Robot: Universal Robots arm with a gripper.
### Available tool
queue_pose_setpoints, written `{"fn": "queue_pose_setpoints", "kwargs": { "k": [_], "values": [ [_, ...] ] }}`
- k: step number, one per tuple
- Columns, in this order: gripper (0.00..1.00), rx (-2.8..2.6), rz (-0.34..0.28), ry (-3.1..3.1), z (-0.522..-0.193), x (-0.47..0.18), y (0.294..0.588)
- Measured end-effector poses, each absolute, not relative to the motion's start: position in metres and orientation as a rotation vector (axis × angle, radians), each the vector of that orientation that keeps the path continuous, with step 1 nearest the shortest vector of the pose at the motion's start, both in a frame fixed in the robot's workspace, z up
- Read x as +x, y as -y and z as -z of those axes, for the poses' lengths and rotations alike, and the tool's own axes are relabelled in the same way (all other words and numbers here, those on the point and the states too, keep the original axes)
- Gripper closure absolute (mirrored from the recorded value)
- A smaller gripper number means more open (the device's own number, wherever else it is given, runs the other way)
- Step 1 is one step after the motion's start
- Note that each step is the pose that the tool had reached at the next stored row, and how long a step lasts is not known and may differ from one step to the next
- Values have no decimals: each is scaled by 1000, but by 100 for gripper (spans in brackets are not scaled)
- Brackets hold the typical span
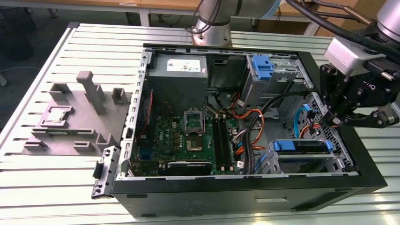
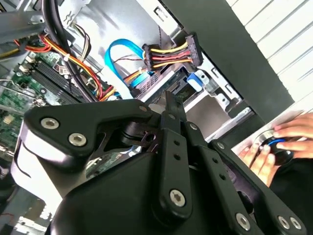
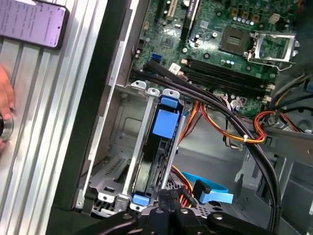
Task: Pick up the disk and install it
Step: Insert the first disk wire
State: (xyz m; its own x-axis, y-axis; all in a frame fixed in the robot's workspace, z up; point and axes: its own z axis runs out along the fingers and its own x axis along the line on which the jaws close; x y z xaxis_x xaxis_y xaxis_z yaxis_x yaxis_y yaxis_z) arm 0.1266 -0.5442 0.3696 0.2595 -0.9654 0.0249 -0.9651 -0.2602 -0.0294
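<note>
On the exterior view's left, a grey fixture rests on the slatted table. Next comes the open computer case, with the disk seated in its drive cage. Just beyond it hangs the gripper, fingers clenched on nothing.

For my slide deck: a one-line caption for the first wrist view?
Gripper near the blue-railed disk in the drive cage of the open computer case.
</note>
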Motion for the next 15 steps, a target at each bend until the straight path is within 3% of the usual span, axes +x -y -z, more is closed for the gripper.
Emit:
{"fn": "queue_pose_setpoints", "kwargs": {
  "k": [6, 15],
  "values": [
    [90, -2508, 112, -1888, -369, 127, 542],
    [90, -2609, 113, -1739, -368, 127, 542]
  ]
}}
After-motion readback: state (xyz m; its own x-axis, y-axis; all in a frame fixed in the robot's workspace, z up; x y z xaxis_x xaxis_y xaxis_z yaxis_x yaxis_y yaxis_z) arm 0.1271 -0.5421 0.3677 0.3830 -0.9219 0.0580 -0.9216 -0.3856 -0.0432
